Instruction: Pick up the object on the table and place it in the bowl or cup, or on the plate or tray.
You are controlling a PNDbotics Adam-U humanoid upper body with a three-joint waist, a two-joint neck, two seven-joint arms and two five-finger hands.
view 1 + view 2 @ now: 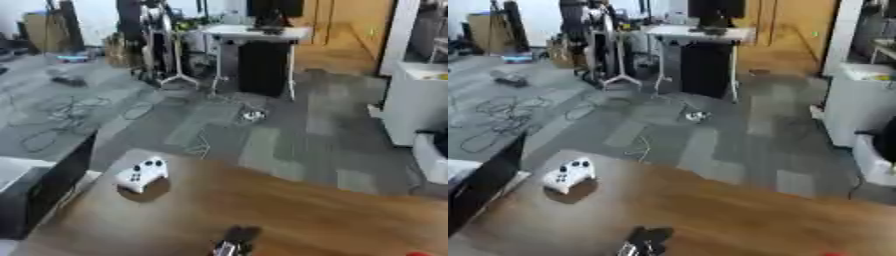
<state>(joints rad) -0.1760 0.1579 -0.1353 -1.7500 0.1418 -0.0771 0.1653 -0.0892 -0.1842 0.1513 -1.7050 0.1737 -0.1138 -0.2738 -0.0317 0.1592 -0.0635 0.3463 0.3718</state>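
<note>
With the white game controller (143, 174) sitting near the far left edge of the wooden counter (289, 210), I'd reach my robot hand (236, 241), whose fingers I cannot tell open or closed, up-left over it before grasping.

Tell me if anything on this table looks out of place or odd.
The white game controller sits near the wooden table's far left corner, close to the edge. No bowl, cup, plate or tray shows; only a red sliver at the bottom edge. A dark hand shows at the bottom, touching nothing.
</note>
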